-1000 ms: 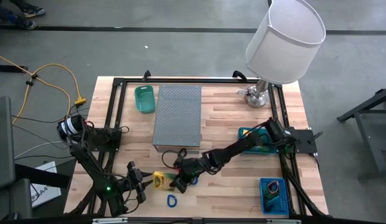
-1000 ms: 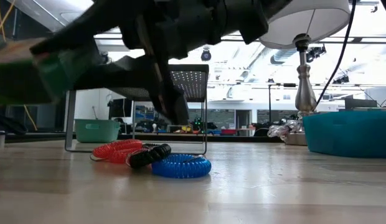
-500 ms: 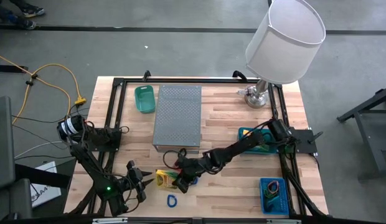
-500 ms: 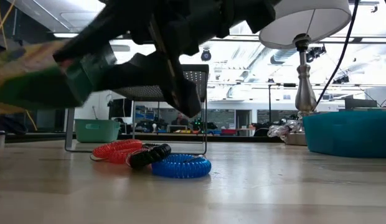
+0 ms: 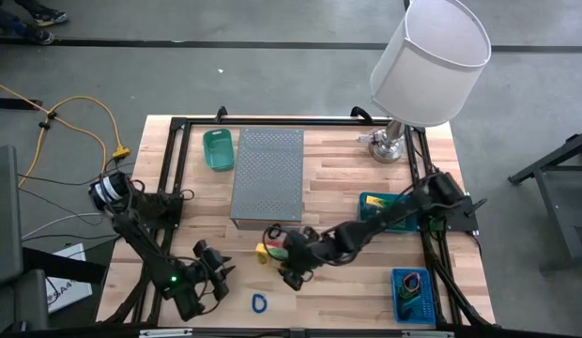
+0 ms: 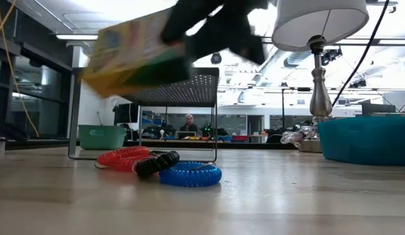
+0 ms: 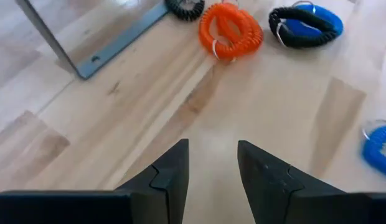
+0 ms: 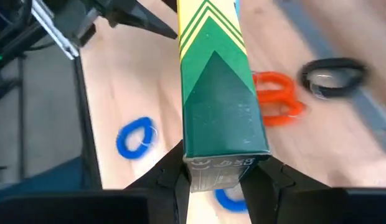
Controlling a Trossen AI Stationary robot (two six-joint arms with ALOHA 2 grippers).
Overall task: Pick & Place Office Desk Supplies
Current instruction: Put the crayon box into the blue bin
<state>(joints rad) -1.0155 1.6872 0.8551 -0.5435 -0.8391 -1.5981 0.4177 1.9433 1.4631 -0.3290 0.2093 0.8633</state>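
Observation:
My right gripper (image 8: pixel 221 186) is shut on a yellow-green printed packet (image 8: pixel 218 81), which hangs in the air above the table's near middle (image 5: pixel 262 252); in the low view the packet (image 6: pixel 134 55) is well off the wood. On the table below lie a red coil (image 6: pixel 124 157), a black coil (image 6: pixel 157 162) and a blue coil (image 6: pixel 190 175). A blue loop clip (image 5: pixel 259 302) lies near the front edge. My left gripper (image 7: pixel 211 168) stands open over bare wood at the near left (image 5: pixel 216 272), short of the coils, with nothing between its fingers. My right gripper pinches the packet's green end (image 8: pixel 221 163) between its two fingers (image 8: pixel 171 180), one on each long side. The fingers slant downward from the table's right and lie along the packet. The packet sticks out ahead of them, lifted clear of the table.
The grey perforated box (image 5: pixel 268 176) stands at the middle back with a green bin (image 5: pixel 218 148) to its left. A lamp (image 5: pixel 427 66) stands at the far right. A teal bin (image 5: pixel 374 201) and a blue bin (image 5: pixel 413 293) sit along the right side.
My right gripper has risen and gone toward the table's right and far side, tipping as it went, and has carried the packet up clear of the wood. My left gripper has swung a little toward the right, still open. The coils have stayed put.

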